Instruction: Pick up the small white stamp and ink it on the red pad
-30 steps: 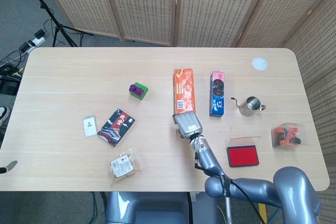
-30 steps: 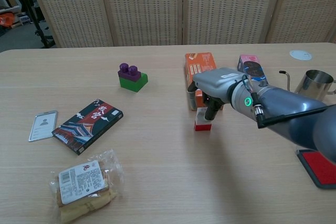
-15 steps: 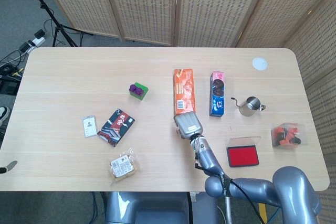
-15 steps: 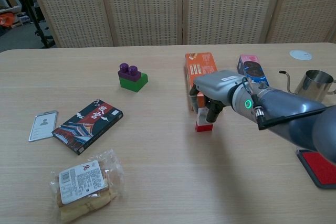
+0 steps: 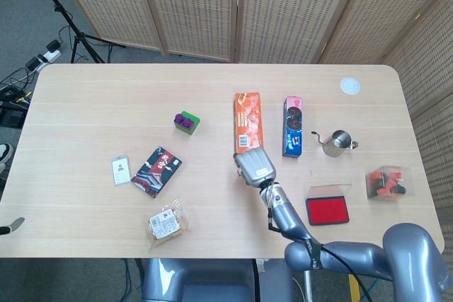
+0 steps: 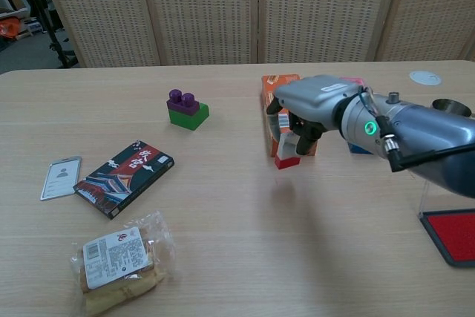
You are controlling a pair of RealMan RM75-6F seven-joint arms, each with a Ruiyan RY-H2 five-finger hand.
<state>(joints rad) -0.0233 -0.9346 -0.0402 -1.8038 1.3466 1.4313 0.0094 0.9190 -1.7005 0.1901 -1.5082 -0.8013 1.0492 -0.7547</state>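
The right hand (image 6: 308, 113) has its fingers (image 6: 306, 136) curled down around the small white stamp (image 6: 286, 154), gripping it; in the chest view the stamp's red base hangs clear of the table (image 6: 223, 228), with a faint shadow on the wood below. In the head view the hand (image 5: 253, 166) covers the stamp entirely. Just behind the hand, at its 12 o'clock, lies the orange snack box (image 5: 247, 122), and at about 1 o'clock the blue and pink biscuit box (image 5: 293, 126). The red ink pad (image 5: 327, 210) lies at the hand's 4 o'clock, well apart, its clear lid standing up behind it. A small steel pitcher (image 5: 339, 142) sits at 2 o'clock. At 10 o'clock is the green and purple toy brick (image 5: 186, 122); at 9 o'clock a dark packet (image 5: 157, 171) beside a card (image 5: 122, 170); at 8 o'clock a wrapped snack (image 5: 167, 223). Only the head view shows the left hand, just its fingertips at the left edge.
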